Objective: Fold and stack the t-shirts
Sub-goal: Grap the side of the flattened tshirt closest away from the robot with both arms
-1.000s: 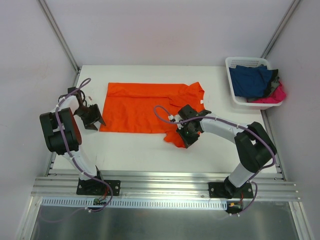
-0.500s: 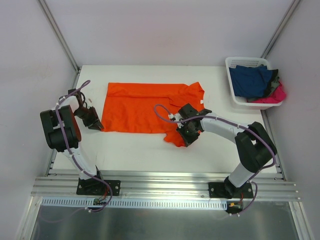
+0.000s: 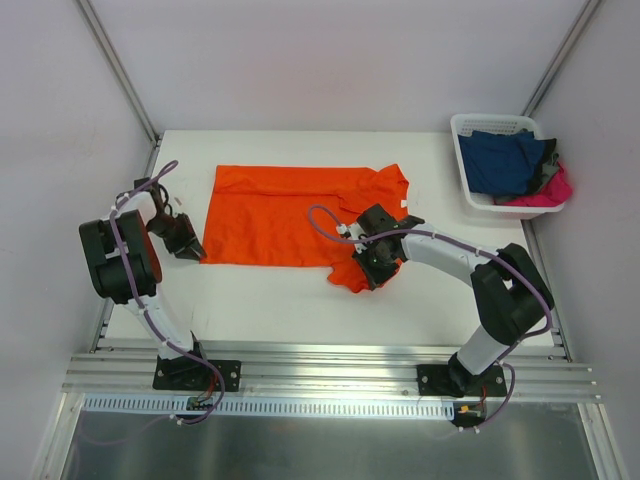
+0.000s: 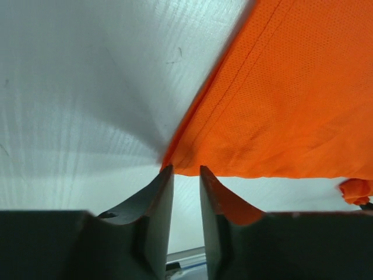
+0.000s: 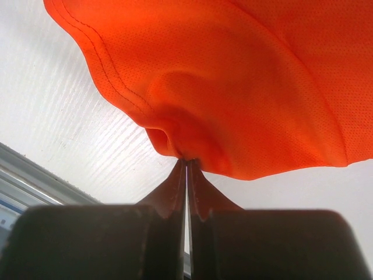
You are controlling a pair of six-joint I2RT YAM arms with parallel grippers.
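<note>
Two pincers: we see both low at the counter, each at an edge of the orange t-shirt.
Orange t-shirt: we find it spread flat across the middle of the counter, collar end toward the right, with its near right part bunched into a small heap.
Left pincer: it sits at the shirt's near left corner. In its wrist view we see the fingers a narrow way apart, white counter showing between them and the hemmed corner right at their tips. No cloth is caught.
Right pincer: pressed together, pinching a puckered fold of the orange cloth at the near right edge. In its wrist view we see the fabric gathered into the tips and spreading away beyond them.
Basket: white and slotted, at the far right corner of the counter, well apart from the orange shirt.
Navy t-shirt: we see it crumpled on top inside the basket.
Pink t-shirt: at the basket's near right side, spilling over the rim, partly under darker cloth.
</note>
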